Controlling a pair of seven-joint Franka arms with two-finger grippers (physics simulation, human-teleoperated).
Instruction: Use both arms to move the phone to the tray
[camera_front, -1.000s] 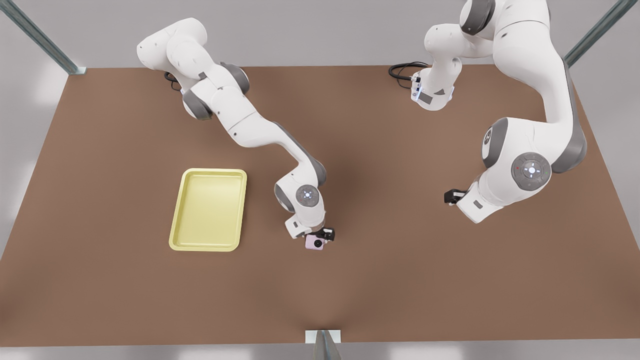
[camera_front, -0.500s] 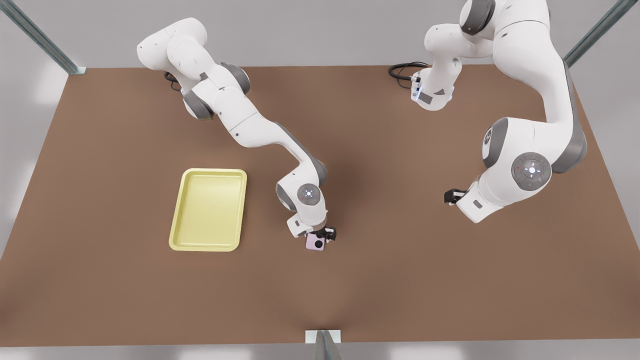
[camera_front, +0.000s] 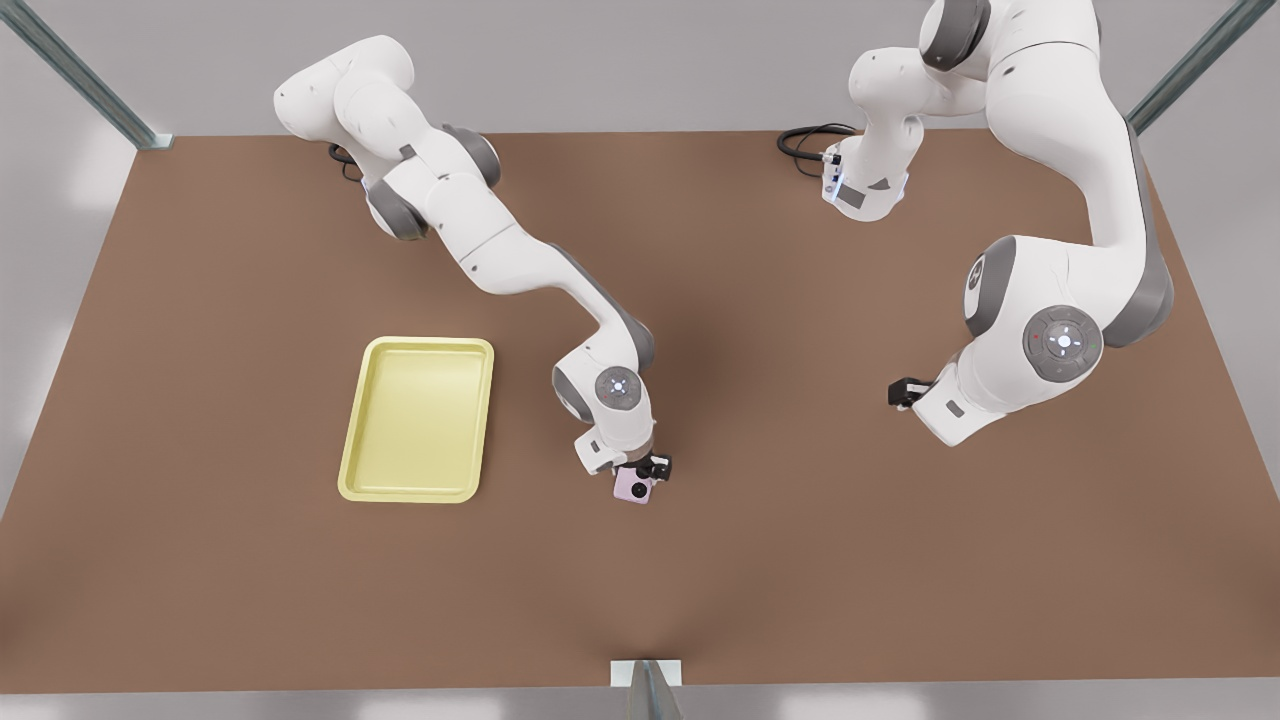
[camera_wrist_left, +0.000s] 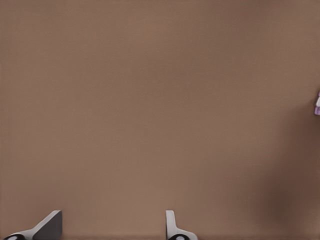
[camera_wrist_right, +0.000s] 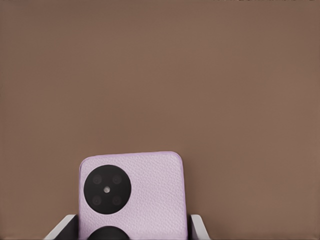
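Currently the carrying step is being worked: the phone is being held at the middle of the brown worktop (camera_front: 800, 560), and a transfer toward the front view's left is judged to be what is being called for next.

Starting with the largest thing, the worktop is being used as the base for everything. Next in size, the tray (camera_front: 350, 470) is lying flat on it, left of centre in the front view, and nothing is being held inside it; its pale yellow floor is showing bare from rim to rim.

The right tool (camera_front: 640, 470) is being kept about a tray's width to the right of the tray's near corner, and its fingers are pinching the phone (camera_wrist_right: 145, 190) by its two side edges, as the right wrist view is showing. The phone is being kept close over the worktop; whether it is touching the surface cannot be told.

The left tool (camera_front: 903, 392) is waiting well apart, toward the front view's right, with its fingers (camera_wrist_left: 47, 226) spread over bare worktop.

A lift clearing the tray's raised rim is being called for before release.
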